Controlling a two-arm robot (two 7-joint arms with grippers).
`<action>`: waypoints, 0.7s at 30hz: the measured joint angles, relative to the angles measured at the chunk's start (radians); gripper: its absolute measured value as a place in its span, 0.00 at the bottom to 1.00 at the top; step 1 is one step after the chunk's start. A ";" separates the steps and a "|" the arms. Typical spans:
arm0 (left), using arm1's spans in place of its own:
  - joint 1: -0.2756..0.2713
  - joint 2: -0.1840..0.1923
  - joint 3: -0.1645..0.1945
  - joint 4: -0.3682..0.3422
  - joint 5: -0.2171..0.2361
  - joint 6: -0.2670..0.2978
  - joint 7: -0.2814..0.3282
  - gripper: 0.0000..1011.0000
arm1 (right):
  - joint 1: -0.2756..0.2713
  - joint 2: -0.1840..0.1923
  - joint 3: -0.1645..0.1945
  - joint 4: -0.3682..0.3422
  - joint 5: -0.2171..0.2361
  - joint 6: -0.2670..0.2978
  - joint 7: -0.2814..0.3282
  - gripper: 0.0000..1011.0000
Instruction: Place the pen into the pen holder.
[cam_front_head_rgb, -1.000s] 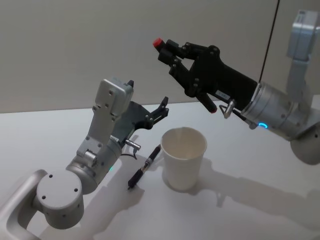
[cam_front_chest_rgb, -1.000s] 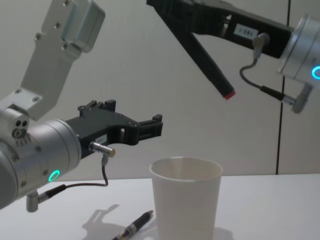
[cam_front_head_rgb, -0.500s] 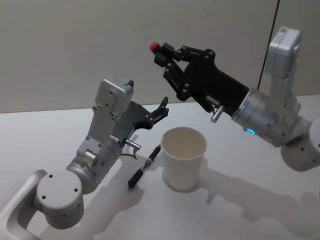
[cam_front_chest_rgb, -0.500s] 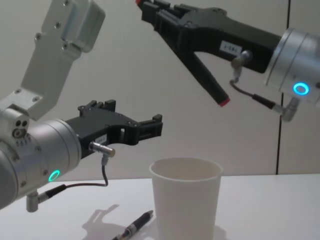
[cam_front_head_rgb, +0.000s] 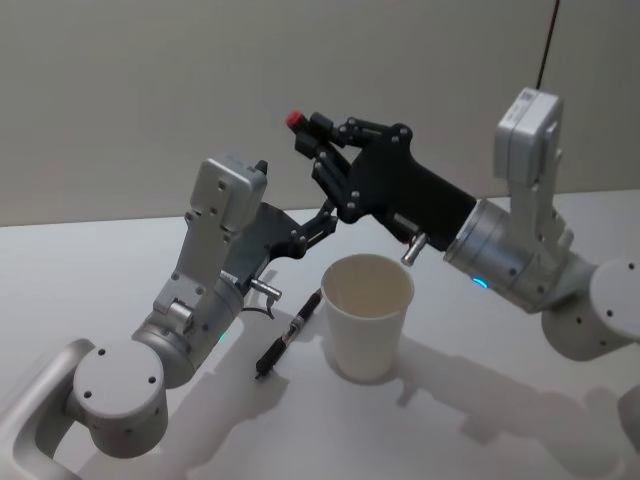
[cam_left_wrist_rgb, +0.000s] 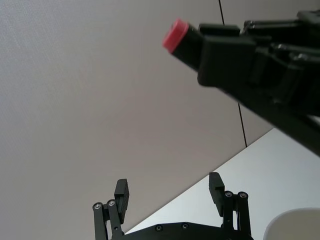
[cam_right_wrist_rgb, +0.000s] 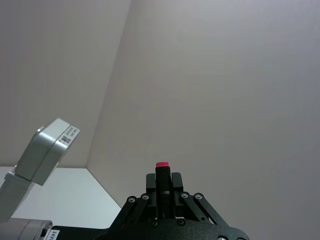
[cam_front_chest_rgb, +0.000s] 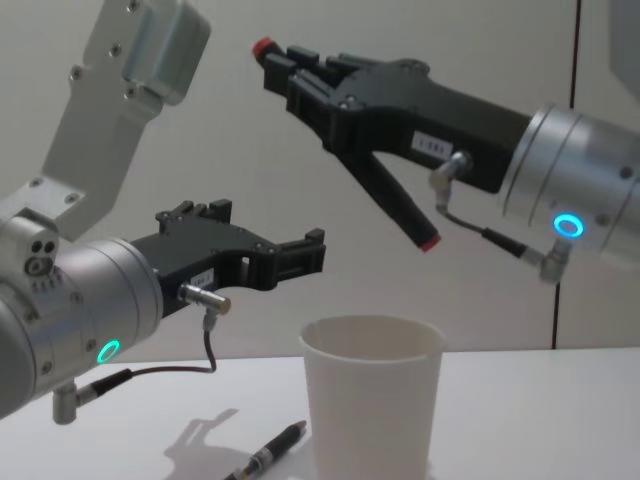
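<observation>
The white paper cup stands upright on its narrow base, mouth open, and it seems empty inside. Above the cup hangs a black pen with a red tip at both ends. It is steeply tilted and clamped in the right gripper, its lower tip clear above the rim. A second pen, dark and slim, lies flat just beside the cup, on its left.

No text or number is legible. One white sticker on the body of the right gripper carries print too small to read. Another sticker, on the left arm's grey wrist housing, shows a code-like pattern that is also unreadable.
</observation>
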 joint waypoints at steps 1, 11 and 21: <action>0.000 0.000 0.000 0.000 0.000 0.000 0.000 0.99 | 0.000 -0.001 -0.001 0.003 -0.002 -0.001 -0.002 0.17; 0.000 0.000 0.000 0.000 0.000 0.000 0.000 0.99 | -0.002 -0.009 -0.011 0.033 -0.017 -0.016 -0.023 0.17; 0.000 0.000 0.000 0.000 0.000 0.000 0.000 0.99 | -0.004 -0.017 -0.023 0.049 -0.021 -0.021 -0.032 0.17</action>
